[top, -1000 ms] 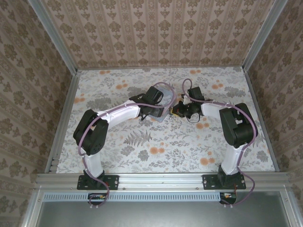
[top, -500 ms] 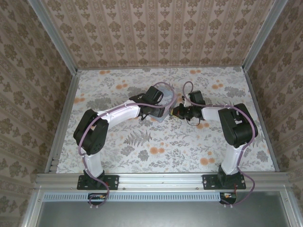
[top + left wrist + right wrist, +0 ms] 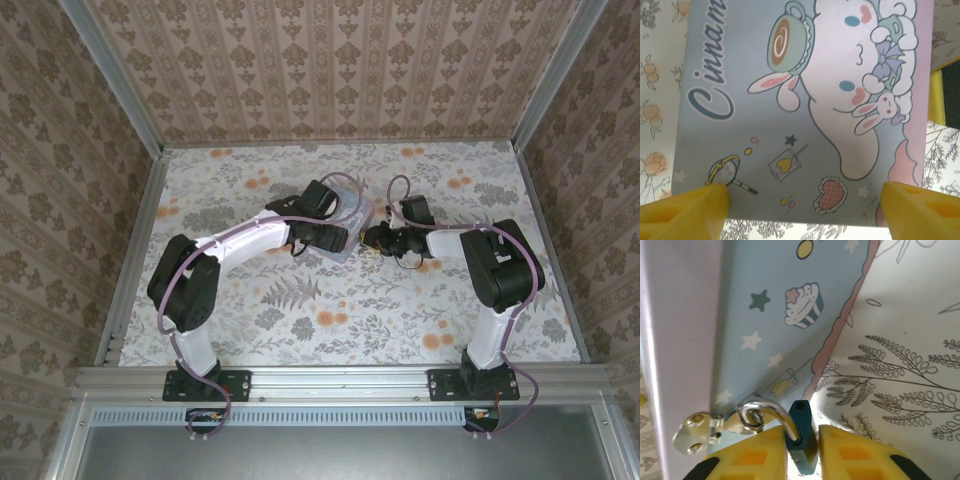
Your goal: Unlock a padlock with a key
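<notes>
A pale-blue tin (image 3: 805, 100) with a white cartoon dog lies between the arms (image 3: 347, 252). My left gripper (image 3: 805, 200) is open, its yellow fingers (image 3: 690, 206) standing at the tin's two near corners. The padlock (image 3: 801, 419) is small and dark teal. Its silver shackle (image 3: 771, 411) has sprung out of one hole and still hooks through the tin's metal hasp (image 3: 697, 434). My right gripper (image 3: 802, 436) has its jaws slightly apart, with the padlock's body between them and a thin gap on the right side. The key is hidden.
The tin's blue side wall (image 3: 770, 315) rises right in front of the right fingers. The floral table cover (image 3: 330, 310) runs out to metal rails and patterned walls. My two grippers (image 3: 335, 236) (image 3: 378, 238) are close together mid-table.
The left jaws have spread wider around the tin, and that arm has shifted slightly. The right jaws, nearly shut a second ago, have parted a little.
</notes>
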